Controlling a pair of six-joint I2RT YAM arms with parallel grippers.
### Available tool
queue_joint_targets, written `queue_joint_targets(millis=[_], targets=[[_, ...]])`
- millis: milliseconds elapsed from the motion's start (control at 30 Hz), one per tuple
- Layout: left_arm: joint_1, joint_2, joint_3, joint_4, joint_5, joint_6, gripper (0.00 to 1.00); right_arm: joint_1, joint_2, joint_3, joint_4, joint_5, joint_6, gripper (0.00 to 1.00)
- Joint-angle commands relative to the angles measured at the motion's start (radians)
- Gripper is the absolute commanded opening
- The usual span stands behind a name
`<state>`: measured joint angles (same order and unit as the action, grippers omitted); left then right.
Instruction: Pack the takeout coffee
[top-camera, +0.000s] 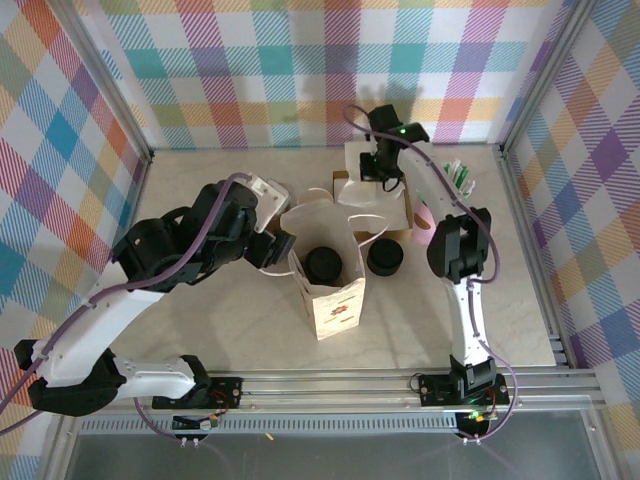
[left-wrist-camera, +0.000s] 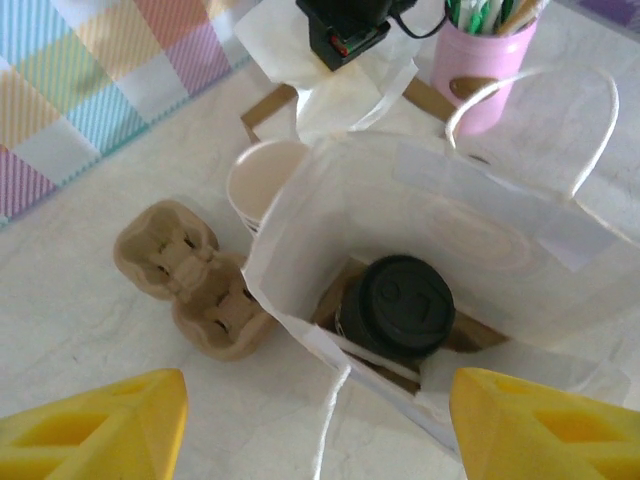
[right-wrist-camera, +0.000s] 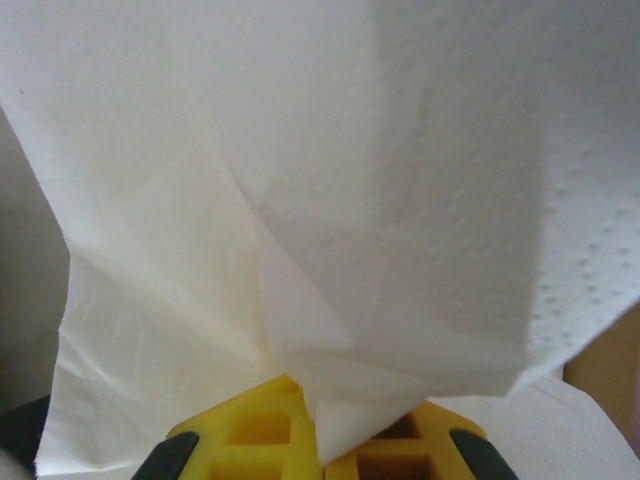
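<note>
Inside white paper bag (left-wrist-camera: 400, 200), takeout coffee (left-wrist-camera: 405, 305) shows round black plastic lid; cup body hidden. Noted: left end effector (left-wrist-camera: 318, 430) apart, right end effector (right-wrist-camera: 320, 440) clamped on dimpled napkin (right-wrist-camera: 300, 200).

takeout coffee (top-camera: 322, 264) in paper bag (top-camera: 338, 308), apparently upright

No legible text found. The white paper bag (top-camera: 330, 295) carries a small printed mark on its near face, too small to read. Embossing on the round black plastic lid (left-wrist-camera: 405, 305) is indistinct.
</note>
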<state>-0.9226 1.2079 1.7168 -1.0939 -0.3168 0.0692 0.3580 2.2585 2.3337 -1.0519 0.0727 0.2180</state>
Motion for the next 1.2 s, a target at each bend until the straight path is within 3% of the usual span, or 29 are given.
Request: queue_joint_targets(millis=[0, 300, 567, 800, 1167], targets=[[-0.004, -0.014, 0.010, 0.115, -0.058, 0.030, 0.70, -0.005, -0.141, -0.015, 0.047, -0.058, 0.023, 0.00], [-0.004, -0.016, -0.005, 0.319, -0.006, -0.053, 0.70, -0.005, -0.318, -0.087, 0.069, -0.122, -0.002, 0.00], [-0.013, 0.065, 0.020, 0.447, 0.182, -0.160, 0.69, -0.005, -0.554, -0.194, 0.160, -0.131, 0.006, 0.00], [-0.062, 0.167, 0.030, 0.662, 0.274, -0.190, 0.70, -0.005, -0.805, -0.385, 0.378, -0.160, 0.063, 0.00], [-0.077, 0.278, -0.064, 1.193, 0.421, -0.390, 0.71, -0.005, -1.067, -0.672, 0.805, -0.307, 0.216, 0.00]])
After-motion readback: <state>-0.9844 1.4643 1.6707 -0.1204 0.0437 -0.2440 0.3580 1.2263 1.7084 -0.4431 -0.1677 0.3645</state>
